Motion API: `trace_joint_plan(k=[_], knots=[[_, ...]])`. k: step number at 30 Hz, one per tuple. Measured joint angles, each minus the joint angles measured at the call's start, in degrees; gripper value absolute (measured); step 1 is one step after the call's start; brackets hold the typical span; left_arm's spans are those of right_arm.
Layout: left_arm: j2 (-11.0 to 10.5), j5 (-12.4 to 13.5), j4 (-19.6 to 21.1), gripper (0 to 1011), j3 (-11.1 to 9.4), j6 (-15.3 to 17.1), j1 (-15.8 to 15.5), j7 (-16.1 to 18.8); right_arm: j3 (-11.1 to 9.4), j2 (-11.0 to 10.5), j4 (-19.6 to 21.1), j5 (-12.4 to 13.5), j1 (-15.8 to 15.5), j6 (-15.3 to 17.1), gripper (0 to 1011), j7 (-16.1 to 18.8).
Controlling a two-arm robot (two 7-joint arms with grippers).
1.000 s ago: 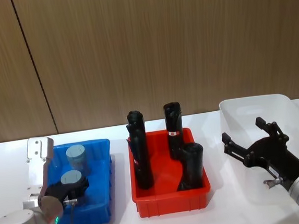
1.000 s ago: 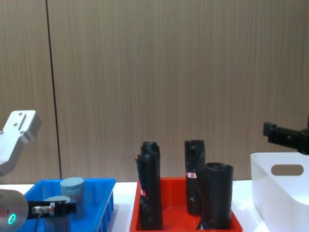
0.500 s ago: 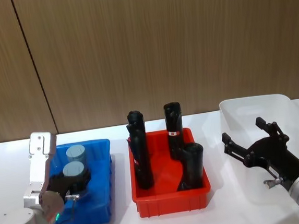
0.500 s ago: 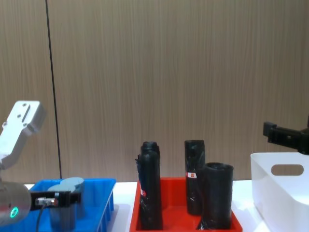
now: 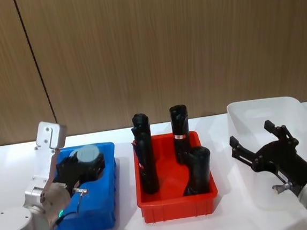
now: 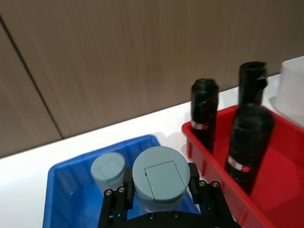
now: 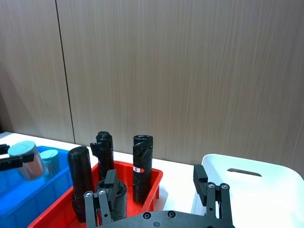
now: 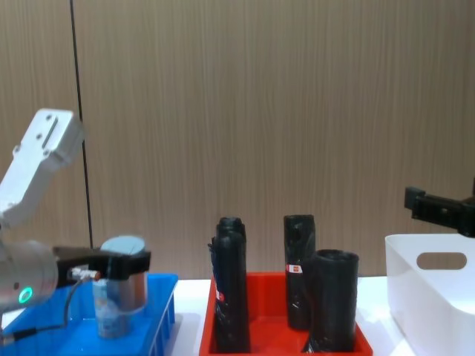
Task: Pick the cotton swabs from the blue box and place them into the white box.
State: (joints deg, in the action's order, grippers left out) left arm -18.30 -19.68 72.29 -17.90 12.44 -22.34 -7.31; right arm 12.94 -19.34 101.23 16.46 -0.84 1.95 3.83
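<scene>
My left gripper [image 5: 84,167] is shut on one jar of cotton swabs [image 5: 88,153], a clear jar with a grey-blue lid [image 6: 159,171], and holds it upright above the blue box [image 5: 105,206]. The chest view shows the held jar [image 8: 128,285] raised above the box's rim [image 8: 160,305]. A second jar [image 6: 108,168] stands inside the blue box [image 6: 61,189]. The white box [image 5: 260,110] sits at the far right. My right gripper [image 5: 250,133] hovers open over the white box's near left side, holding nothing.
A red tray [image 5: 177,205] with four tall black rolls [image 5: 145,164] stands between the blue box and the white box. The rolls rise well above the tray's rim. A wooden wall runs behind the white table.
My left gripper has risen with the jar in it, lifting it from the floor of the blue box to above its rim and slightly to the right. The right arm has not moved.
</scene>
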Motion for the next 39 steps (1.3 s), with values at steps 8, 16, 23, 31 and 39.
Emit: trace_joint_plan(k=[8,16,23,31,39], knots=[[-1.0,1.5,2.8,671,0.2,-2.3,0.2,-5.9,0.0,0.0,0.0,0.0,0.0,0.0,1002,0.0],[-1.9,2.0,5.1,670,0.5,-4.0,0.2,-12.3,0.0,0.0,0.0,0.0,0.0,0.0,1002,0.0],[-2.8,1.7,6.7,671,0.9,-5.0,0.1,-18.3,0.0,0.0,0.0,0.0,0.0,0.0,1002,0.0],[-3.7,0.1,7.9,671,1.2,-5.9,-0.3,-26.0,0.0,0.0,0.0,0.0,0.0,0.0,1002,0.0],[-4.5,-1.8,8.4,671,1.4,-6.7,-0.7,-33.2,0.0,0.0,0.0,0.0,0.0,0.0,1002,0.0]])
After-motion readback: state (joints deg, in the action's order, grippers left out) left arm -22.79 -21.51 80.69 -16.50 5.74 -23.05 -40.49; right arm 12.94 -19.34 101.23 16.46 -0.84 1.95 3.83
